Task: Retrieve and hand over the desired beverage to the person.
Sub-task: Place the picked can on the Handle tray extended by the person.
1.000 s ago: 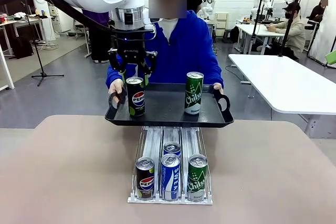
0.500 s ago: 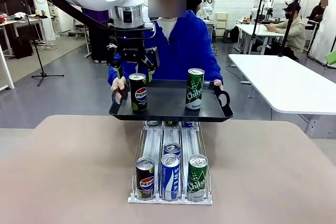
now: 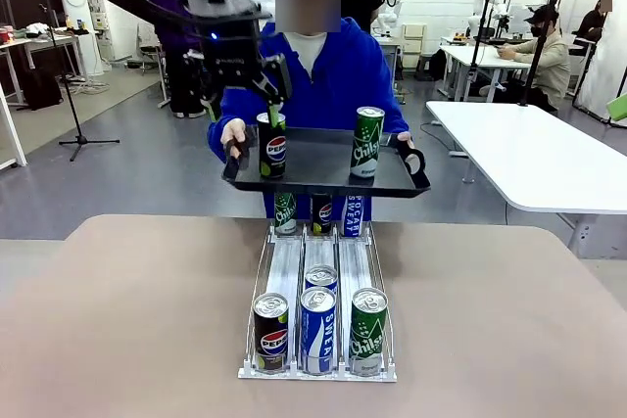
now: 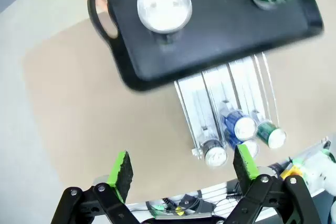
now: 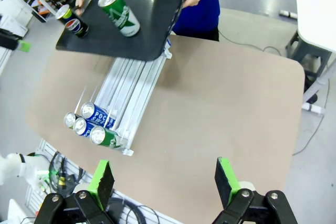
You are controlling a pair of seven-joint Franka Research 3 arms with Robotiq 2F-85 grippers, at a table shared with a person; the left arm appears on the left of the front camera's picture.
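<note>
One Pepsi can (image 3: 272, 145) on the tray (image 3: 323, 171), just below the open left tool (image 3: 238, 105)

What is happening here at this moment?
The person in the blue hoodie holds a black tray by both handles above the far table edge. A Pepsi can and a Chilsung can stand on it. The left gripper hangs open just above the Pepsi can. More cans wait in the dispenser rack.
</note>
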